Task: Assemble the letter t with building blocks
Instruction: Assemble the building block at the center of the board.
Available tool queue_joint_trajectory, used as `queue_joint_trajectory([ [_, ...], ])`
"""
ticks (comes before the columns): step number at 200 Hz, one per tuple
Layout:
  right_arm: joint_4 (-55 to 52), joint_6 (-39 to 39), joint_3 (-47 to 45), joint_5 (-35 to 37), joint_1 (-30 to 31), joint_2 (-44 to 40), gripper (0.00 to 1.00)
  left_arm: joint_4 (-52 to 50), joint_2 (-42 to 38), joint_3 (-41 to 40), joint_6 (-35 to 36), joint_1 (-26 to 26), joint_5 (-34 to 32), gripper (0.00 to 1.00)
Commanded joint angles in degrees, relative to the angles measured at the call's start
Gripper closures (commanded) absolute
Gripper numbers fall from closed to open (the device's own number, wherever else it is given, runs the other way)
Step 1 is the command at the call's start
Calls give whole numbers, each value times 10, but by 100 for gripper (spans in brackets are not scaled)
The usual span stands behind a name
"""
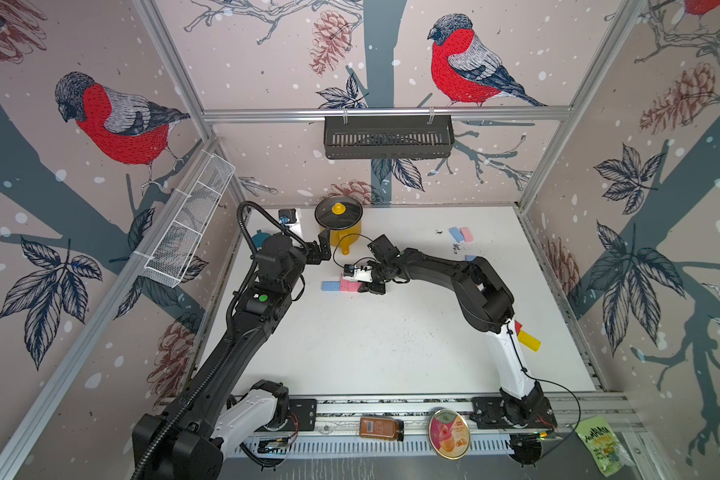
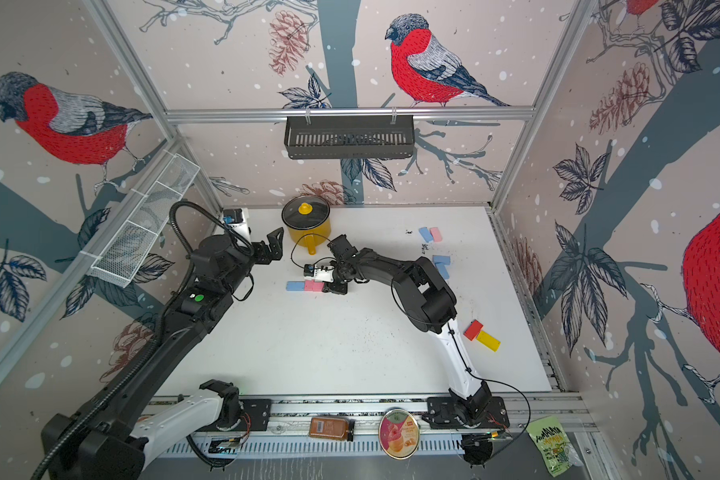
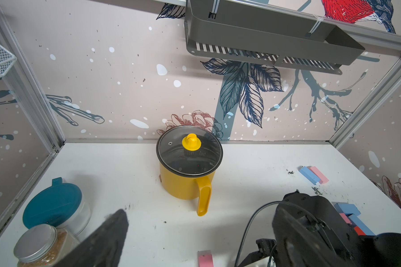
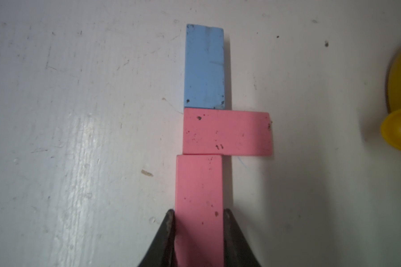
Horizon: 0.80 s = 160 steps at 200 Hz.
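Three building blocks lie in a row mid-table. A light blue block (image 4: 204, 67) and a pink block (image 4: 198, 191) lie lengthwise, with a crosswise pink block (image 4: 227, 133) between them that sticks out to one side. My right gripper (image 4: 199, 213) is shut on the near pink block (image 1: 354, 286), one finger on each long side. My left gripper (image 1: 323, 245) hangs open and empty near the yellow pot's handle, away from the row. Loose blocks lie to the right: a blue and pink pair (image 1: 461, 234), blue ones (image 2: 441, 264), a red one (image 2: 473, 330) and a yellow one (image 2: 488, 340).
A yellow pot (image 1: 339, 224) with a glass lid stands at the back, its handle pointing toward the row. A teal-lidded jar (image 3: 56, 203) and a metal-lidded jar (image 3: 36, 242) sit at the back left corner. A spice jar (image 1: 381, 429) and a round tin (image 1: 449, 433) lie on the front rail.
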Motion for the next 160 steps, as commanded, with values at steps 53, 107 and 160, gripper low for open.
queue_joint_trajectory([
  [53, -60, 10, 7, 35, 1, 20, 66, 8, 5, 7, 5, 0, 2, 2],
  [107, -65, 16, 15, 37, 0, 26, 62, 7, 5, 8, 6, 0, 4, 2],
  [160, -69, 14, 8, 39, -1, 23, 45, 6, 7, 8, 6, 0, 4, 2],
])
